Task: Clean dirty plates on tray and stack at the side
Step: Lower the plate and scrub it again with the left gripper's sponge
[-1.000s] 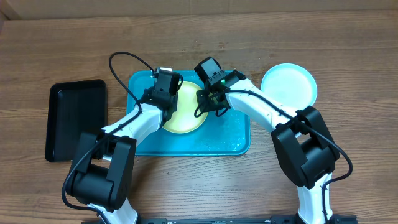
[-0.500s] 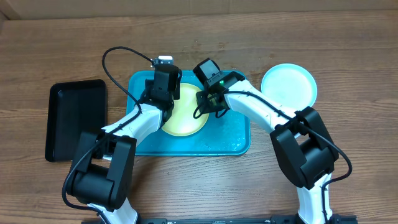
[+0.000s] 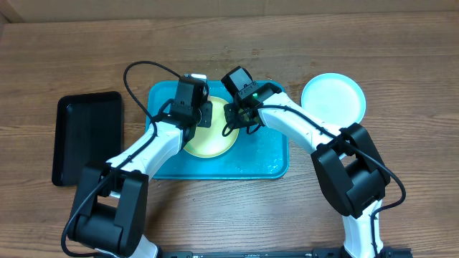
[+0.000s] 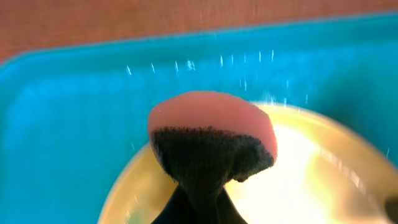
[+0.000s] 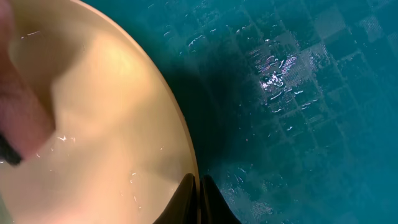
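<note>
The yellow-green rimmed plate (image 3: 211, 136) lies in the turquoise tray (image 3: 262, 154). My left gripper (image 3: 201, 113) is shut on a sponge (image 4: 211, 134), pink on top and dark underneath, and holds it over the plate's far left part (image 4: 311, 180). My right gripper (image 3: 234, 119) is shut on the plate's right rim, one finger inside and one outside (image 5: 198, 186). The plate (image 5: 93, 118) is wet. A light blue plate (image 3: 333, 99) lies on the table to the right of the tray. I cannot make out a separate white plate.
A black rectangular tray (image 3: 87, 136) lies on the wooden table left of the turquoise tray. Water drops cover the turquoise tray's floor (image 5: 298, 106) and its far wall (image 4: 74, 112). Cables arc above both wrists.
My left gripper with the sponge swung toward the tray's far edge, then came back right over the plate. The right gripper stayed on the rim.
</note>
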### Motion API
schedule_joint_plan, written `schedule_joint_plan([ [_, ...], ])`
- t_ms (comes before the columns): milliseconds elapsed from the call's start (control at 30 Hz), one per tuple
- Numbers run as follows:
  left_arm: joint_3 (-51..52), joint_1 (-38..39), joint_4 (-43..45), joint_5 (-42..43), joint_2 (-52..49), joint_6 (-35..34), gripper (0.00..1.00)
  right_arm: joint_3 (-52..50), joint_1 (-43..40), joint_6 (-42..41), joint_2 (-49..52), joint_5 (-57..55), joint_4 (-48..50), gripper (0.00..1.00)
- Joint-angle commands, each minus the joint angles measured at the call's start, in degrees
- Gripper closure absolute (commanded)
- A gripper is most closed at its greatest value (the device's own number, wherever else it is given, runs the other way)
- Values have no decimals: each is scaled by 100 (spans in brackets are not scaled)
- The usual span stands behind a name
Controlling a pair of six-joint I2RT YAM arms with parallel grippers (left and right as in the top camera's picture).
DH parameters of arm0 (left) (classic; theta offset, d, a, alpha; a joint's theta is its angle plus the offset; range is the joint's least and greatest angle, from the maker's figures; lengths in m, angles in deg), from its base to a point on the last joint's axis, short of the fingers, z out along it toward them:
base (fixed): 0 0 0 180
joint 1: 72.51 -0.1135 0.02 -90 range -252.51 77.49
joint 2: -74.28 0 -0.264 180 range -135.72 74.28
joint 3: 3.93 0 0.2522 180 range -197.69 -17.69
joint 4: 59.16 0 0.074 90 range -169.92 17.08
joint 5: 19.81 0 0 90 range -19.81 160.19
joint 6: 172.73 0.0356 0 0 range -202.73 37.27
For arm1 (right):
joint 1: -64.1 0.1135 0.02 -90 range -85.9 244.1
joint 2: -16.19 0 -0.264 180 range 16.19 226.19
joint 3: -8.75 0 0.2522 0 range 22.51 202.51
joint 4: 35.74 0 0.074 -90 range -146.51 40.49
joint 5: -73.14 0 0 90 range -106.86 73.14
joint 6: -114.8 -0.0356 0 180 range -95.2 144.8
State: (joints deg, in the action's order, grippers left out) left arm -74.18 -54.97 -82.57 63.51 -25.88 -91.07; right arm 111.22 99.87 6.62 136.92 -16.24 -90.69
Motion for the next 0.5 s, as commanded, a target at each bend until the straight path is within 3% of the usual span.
schedule_joint_plan([
  [0,15,-35,-37,-127,-74,203,96,-37,50,37,-15,-59,24,96],
  [200,15,-127,243,-595,-291,472,96,-37,50,39,-17,-59,24,96],
  [367,15,-319,-116,-750,-356,466,96,-37,50,39,-17,-59,15,96],
  [467,15,-398,-262,-1335,-356,452,96,-37,50,39,-17,-59,22,96],
])
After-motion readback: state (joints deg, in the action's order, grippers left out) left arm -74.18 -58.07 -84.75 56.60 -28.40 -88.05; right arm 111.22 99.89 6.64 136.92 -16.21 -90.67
